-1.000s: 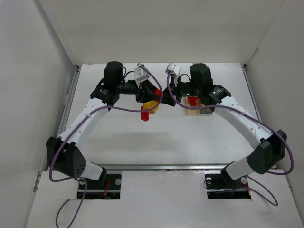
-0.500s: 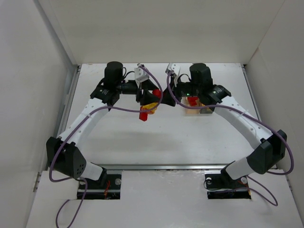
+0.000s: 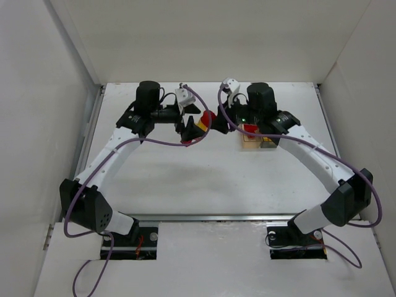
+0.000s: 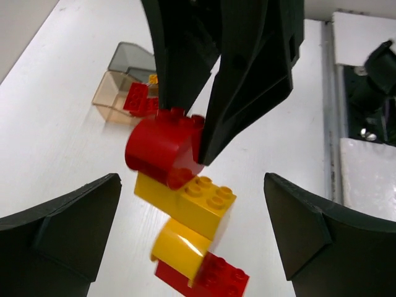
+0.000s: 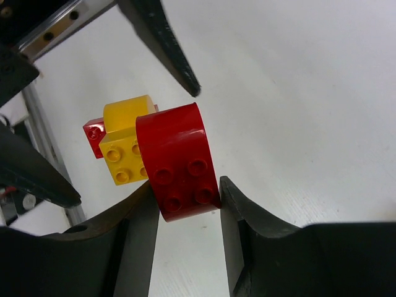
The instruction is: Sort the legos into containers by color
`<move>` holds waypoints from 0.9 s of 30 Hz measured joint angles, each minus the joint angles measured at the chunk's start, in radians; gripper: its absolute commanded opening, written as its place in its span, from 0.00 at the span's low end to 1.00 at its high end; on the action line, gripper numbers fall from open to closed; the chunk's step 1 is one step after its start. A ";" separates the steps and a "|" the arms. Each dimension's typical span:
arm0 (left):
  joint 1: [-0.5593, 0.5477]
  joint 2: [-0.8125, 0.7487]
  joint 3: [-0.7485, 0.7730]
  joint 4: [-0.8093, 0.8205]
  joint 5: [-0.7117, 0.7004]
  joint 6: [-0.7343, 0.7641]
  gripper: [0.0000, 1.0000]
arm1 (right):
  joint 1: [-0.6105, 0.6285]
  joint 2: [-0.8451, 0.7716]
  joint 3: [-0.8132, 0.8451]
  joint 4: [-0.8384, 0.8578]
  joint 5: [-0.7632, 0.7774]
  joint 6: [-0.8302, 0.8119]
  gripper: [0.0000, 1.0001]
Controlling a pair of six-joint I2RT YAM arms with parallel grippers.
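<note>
The legos [image 4: 189, 204] are four glossy plastic bricks pressed into one short column, over the far half of the white desk [image 3: 204, 179] and near its middle from side to side. At the left, the left gripper [image 4: 192, 182] is spread wide. Its matt black fingers [image 4: 68, 229] stand clear on either side of the column and touch none of it. In the top view the column's long axis runs slantwise. It goes from a red studded lego [image 4: 213, 277] at the near-left end, through a yellow rounded lego [image 4: 178, 244] and a yellow square lego [image 4: 193, 199] with four round studs, to a red rounded lego [image 4: 162, 148] at the far-right end. The studs face the right wrist camera. The right gripper [image 5: 187, 189] is clenched on that red rounded lego, with one black finger [image 5: 139, 241] on each flat side. The column looks lifted and tilted, and its low end hangs clear of the desk, though the left wrist view is blurred there. To the right sit the containers [image 3: 257, 145], two joined square translucent bins. The amber container [image 4: 108, 96] holds a loose red lego [image 4: 137, 99]. The smoky grey container [image 4: 130, 57] beside it shows a yellow speck at its wall, too small to make out. From above, the right arm [image 3: 309, 154] hides part of both.
</note>
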 measured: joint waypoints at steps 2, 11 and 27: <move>0.000 0.000 0.003 -0.018 -0.059 0.023 1.00 | -0.003 0.005 0.000 0.023 0.047 0.067 0.00; -0.051 -0.015 -0.039 0.014 -0.441 0.123 0.94 | -0.007 0.138 0.034 0.091 0.178 0.399 0.00; -0.080 -0.020 -0.069 -0.007 -0.557 0.365 0.81 | -0.007 0.163 0.036 0.093 0.219 0.490 0.00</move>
